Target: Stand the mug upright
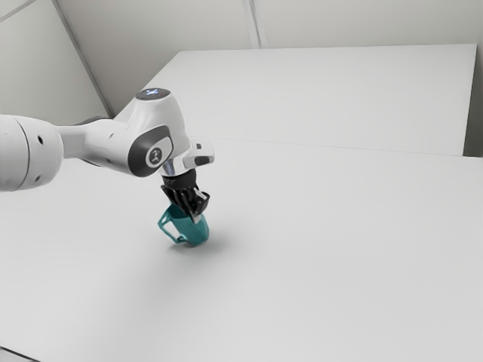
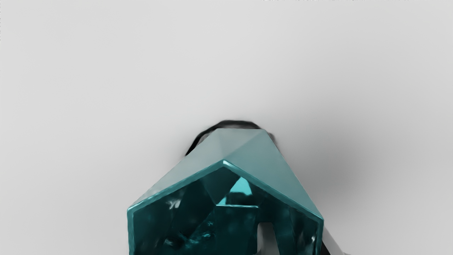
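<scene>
The teal faceted mug [image 1: 192, 229] stands tilted at the end of the arm, its mouth facing up toward the gripper and its handle on the exterior view's left. My gripper [image 1: 196, 214] reaches down over the rim, shut on the mug's wall. In the wrist view the mug [image 2: 262, 152] turns its open mouth to the camera. One grey fingertip [image 2: 268, 239] shows inside the mug, and part of the other finger [image 2: 331, 242] lies outside the wall. The inner contact is partly hidden by the mug.
The mug is over a wide white table [image 1: 324, 256], with a soft shadow beside its base. Behind is another white surface [image 1: 324, 90], and pale walls stand around. A dark edge crosses the exterior view's lower left corner.
</scene>
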Controlling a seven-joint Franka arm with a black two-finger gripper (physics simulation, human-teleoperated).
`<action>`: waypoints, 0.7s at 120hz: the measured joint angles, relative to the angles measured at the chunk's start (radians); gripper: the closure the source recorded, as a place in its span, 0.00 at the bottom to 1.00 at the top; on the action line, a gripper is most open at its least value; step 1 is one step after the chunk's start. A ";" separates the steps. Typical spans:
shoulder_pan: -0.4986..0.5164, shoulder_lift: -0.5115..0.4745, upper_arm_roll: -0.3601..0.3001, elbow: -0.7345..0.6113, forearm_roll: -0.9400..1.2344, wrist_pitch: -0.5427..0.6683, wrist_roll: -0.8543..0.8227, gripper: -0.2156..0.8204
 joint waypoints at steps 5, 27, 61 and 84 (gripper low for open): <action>0.000 -0.003 0.000 0.000 -0.001 0.000 -0.001 0.71; 0.001 -0.077 -0.001 0.010 -0.013 -0.010 -0.005 0.42; -0.025 -0.081 0.024 0.257 -0.086 -0.156 -0.003 0.26; -0.003 -0.013 0.032 0.526 -0.090 -0.329 0.004 0.23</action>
